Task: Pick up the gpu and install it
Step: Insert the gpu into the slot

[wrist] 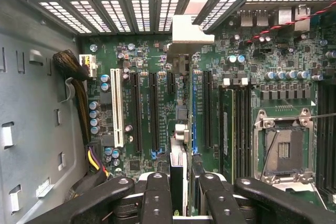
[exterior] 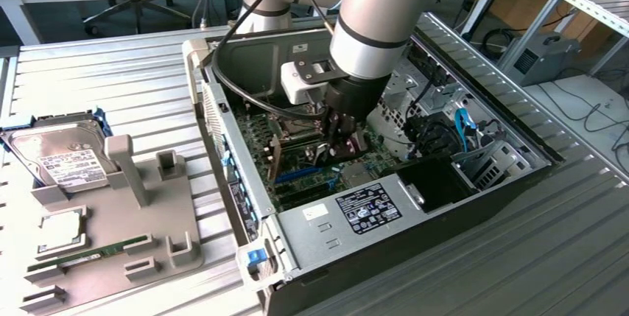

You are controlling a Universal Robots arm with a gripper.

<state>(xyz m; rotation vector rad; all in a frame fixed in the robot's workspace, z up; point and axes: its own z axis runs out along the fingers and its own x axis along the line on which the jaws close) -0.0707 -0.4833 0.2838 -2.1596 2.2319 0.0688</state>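
The tool (exterior: 339, 150) reaches down into the open computer case (exterior: 511, 183), over the green board (wrist: 157, 56). In the wrist view it grips the card (wrist: 178, 150) edge-on between slots (wrist: 155, 114); its silver bracket (wrist: 190, 30) sits against the slotted rear wall (wrist: 105, 14). A black cable bundle (wrist: 79, 93) runs near the grey side wall. The power supply box (exterior: 364, 209) and drive cage (exterior: 432, 117) crowd the case. The bench (exterior: 108, 73) around the grey holder (exterior: 118, 242) lies open.
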